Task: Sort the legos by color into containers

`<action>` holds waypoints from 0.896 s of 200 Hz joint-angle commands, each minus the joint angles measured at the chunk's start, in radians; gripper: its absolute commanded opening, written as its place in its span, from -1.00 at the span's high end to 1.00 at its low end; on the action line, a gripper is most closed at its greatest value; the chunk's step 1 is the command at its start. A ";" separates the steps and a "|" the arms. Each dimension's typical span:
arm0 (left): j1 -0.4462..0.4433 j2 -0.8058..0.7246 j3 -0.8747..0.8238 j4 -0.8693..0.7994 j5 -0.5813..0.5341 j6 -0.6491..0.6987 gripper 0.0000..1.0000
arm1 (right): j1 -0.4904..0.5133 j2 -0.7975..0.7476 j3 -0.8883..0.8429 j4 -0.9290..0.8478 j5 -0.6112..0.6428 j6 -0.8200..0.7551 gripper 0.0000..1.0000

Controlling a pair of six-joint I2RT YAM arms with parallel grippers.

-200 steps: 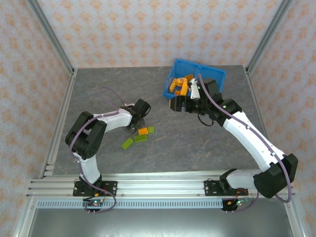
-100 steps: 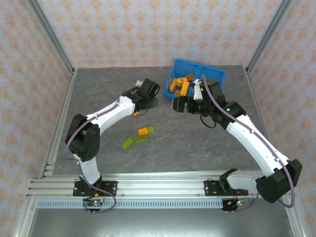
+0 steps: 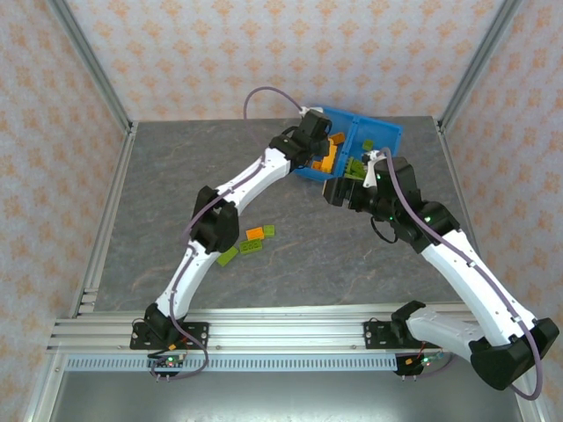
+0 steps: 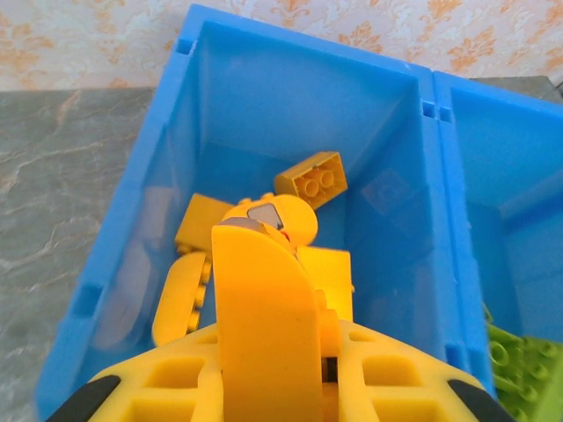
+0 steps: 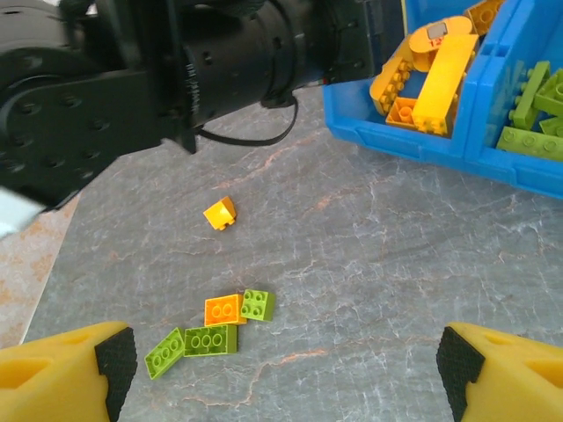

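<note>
My left claw [image 4: 268,215] is partly closed, most likely with a brick pinched between the fingers. It points down into the left compartment [image 4: 264,105] of the blue bin [image 4: 132,211]. Around the tips lie orange legos [image 4: 310,178]: one studded block tilted just beyond them, flatter pcs to the left by the outer wall. To the right stands the central wall [image 4: 433,185], and past it, in the right compartment, lime green legos [image 4: 519,369] show at the near corner. So orange is on the left and green on the right, as far as I can see. From the top cam my left arm [image 3: 255,176] stretches diagonally across the table [image 3: 176,176] to reach the bin at the far right. My right claw [image 5: 281,360] is released, fingers [image 5: 62,369] spread wide, hanging over bare grey tabletop just short of the bin's near side. Below it a small orange brick [image 5: 220,213] sits alone, tipped on an edge. Nearer to me is a cluster of four: an orange square [image 5: 223,309] touching a green square [image 5: 257,303], a longer green brick [image 5: 209,339] just below them, and another green brick [image 5: 164,352] at its left end. That cluster is mid-table, well apart from the bin.
</note>
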 commanded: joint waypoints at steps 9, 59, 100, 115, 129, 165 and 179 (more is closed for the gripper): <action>-0.001 0.041 0.133 -0.027 -0.004 0.037 0.24 | 0.004 -0.020 -0.010 0.002 0.026 0.022 -0.80; -0.007 -0.069 0.103 -0.050 -0.011 0.031 -0.11 | 0.004 -0.014 -0.008 0.011 0.029 0.022 -0.80; -0.006 -0.385 -0.213 -0.003 -0.012 0.018 -0.12 | 0.026 0.039 -0.005 -0.012 0.038 -0.040 -0.75; 0.000 -0.547 -0.403 0.011 -0.050 0.021 -0.13 | 0.089 0.095 0.011 -0.037 0.076 -0.099 -0.75; 0.016 -0.705 -0.572 -0.011 -0.092 0.027 -0.13 | 0.160 0.165 0.032 -0.052 0.087 -0.159 -0.75; 0.071 -1.066 -0.941 -0.095 -0.087 0.149 -0.20 | 0.308 0.421 0.036 0.037 -0.053 -0.389 -0.74; 0.075 -1.180 -1.053 -0.141 -0.066 0.213 -0.34 | 0.326 0.502 0.013 0.138 -0.094 -0.505 -0.71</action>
